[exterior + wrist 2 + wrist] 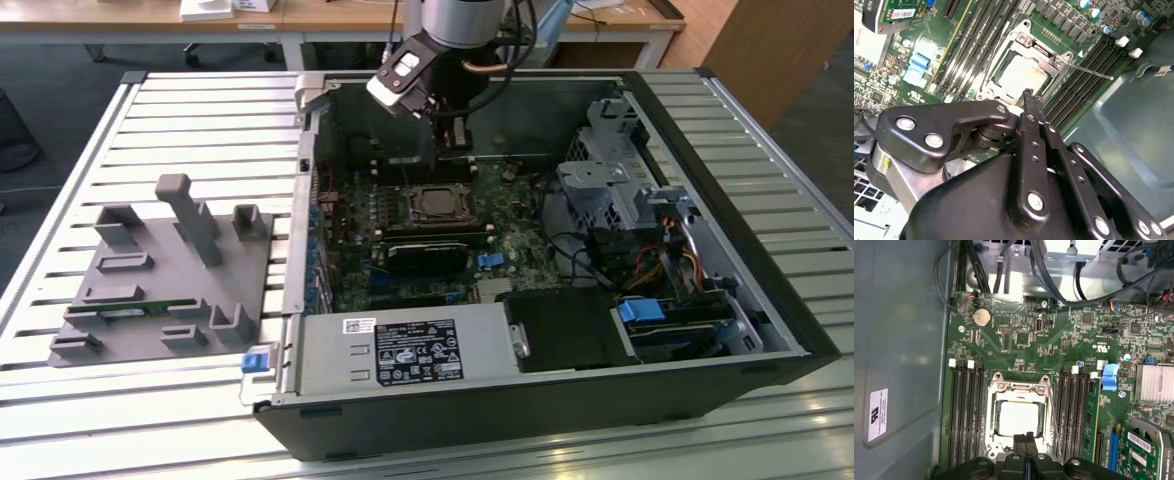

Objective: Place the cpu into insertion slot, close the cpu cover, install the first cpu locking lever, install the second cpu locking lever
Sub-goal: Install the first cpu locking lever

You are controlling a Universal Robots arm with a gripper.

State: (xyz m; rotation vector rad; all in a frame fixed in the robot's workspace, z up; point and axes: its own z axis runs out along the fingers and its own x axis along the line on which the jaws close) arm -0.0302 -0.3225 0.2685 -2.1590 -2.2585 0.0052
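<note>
Black metal fingers (1023, 441) are pressed together and grip nothing. Their tips sit at the edge of the silver-grey square metal cpu cover (1016, 388). The cover lies flat over the dull silver square cpu (1016, 419), which is seated in the black insertion slot (995, 412) just past the fingertips. A thin wire locking lever (1089, 70) sticks out beside them.

An open computer case (534, 410) lies on a slatted metal table (134, 400). The arm (461, 20) reaches down into the case from above. Its gripper (457, 160) hangs over the green board (354, 215), close beside the socket (412, 198). A grey square, the cpu (435, 206), sits in the socket. 1 black card (430, 256) lies just beside the socket. On the exterior view's left, a grey fixture (167, 270) rests on the table, apart from the case.
</note>
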